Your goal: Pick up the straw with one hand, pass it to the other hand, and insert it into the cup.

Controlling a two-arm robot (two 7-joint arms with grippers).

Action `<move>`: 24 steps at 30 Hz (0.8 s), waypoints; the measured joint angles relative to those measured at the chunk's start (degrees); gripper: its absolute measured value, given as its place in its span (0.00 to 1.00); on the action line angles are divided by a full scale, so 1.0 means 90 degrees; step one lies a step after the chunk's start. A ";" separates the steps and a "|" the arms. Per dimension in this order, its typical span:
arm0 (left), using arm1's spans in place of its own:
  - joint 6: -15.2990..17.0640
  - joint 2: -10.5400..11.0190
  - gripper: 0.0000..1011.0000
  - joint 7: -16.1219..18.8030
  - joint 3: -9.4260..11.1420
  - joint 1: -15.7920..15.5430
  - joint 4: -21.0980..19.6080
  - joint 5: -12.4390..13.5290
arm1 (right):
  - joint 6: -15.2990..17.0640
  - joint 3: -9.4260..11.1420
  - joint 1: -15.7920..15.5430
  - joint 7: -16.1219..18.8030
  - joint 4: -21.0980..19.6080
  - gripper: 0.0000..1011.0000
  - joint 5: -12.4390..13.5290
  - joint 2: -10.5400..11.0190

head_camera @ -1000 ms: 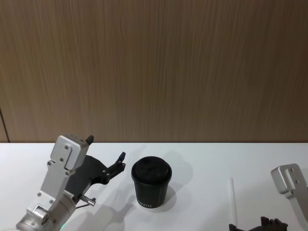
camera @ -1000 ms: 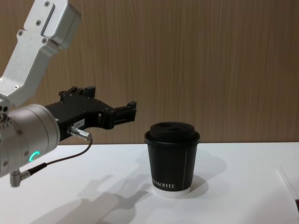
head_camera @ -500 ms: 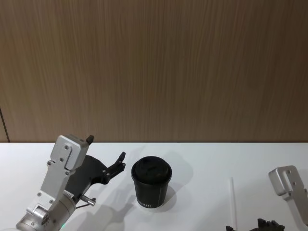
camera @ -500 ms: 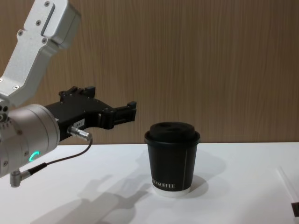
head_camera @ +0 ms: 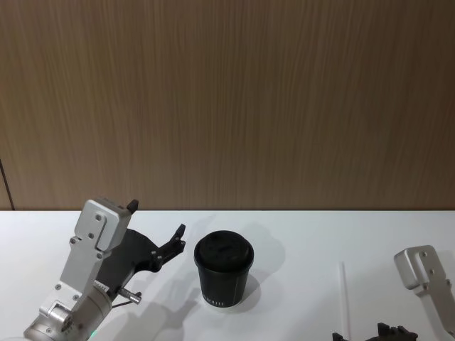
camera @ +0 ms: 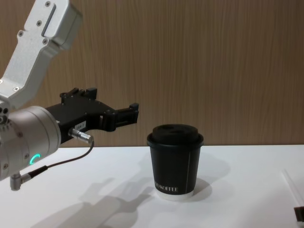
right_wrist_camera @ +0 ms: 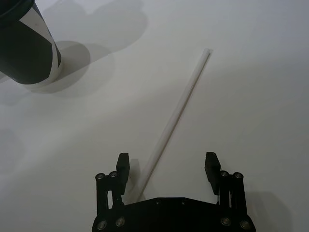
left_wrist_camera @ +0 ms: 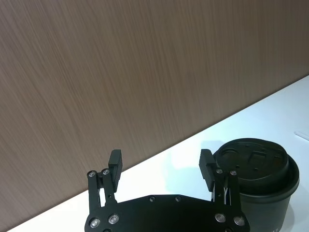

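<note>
The straw (right_wrist_camera: 176, 113) is laid flat on the white table (head_camera: 298, 234), to the right of the cup (head_camera: 223, 270) and well apart from it. The right gripper (right_wrist_camera: 167, 164) is held low over the straw's end farthest from the cup. Its fingers are spread wide and nothing is held. The straw lies between them, likely so it can be pinched. The left gripper (left_wrist_camera: 161, 159) is held up just left of the cup, wide open and empty, likely so the straw can be passed to it.
</note>
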 joint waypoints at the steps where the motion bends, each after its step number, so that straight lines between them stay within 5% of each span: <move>1: 0.0000 0.0000 0.99 0.0000 0.0000 0.0000 0.0000 0.0000 | 0.0000 -0.0001 0.0003 0.0000 0.0006 0.97 -0.0009 -0.0012; 9: 0.0000 0.0000 0.99 0.0000 -0.0001 0.0000 0.0000 0.0000 | 0.0004 -0.0002 0.0016 0.0007 0.0029 0.80 -0.0052 -0.0045; 24: 0.0000 0.0000 0.99 0.0000 0.0000 0.0000 0.0000 0.0000 | 0.0000 -0.0082 0.0014 0.0143 0.0069 0.30 -0.0188 0.0064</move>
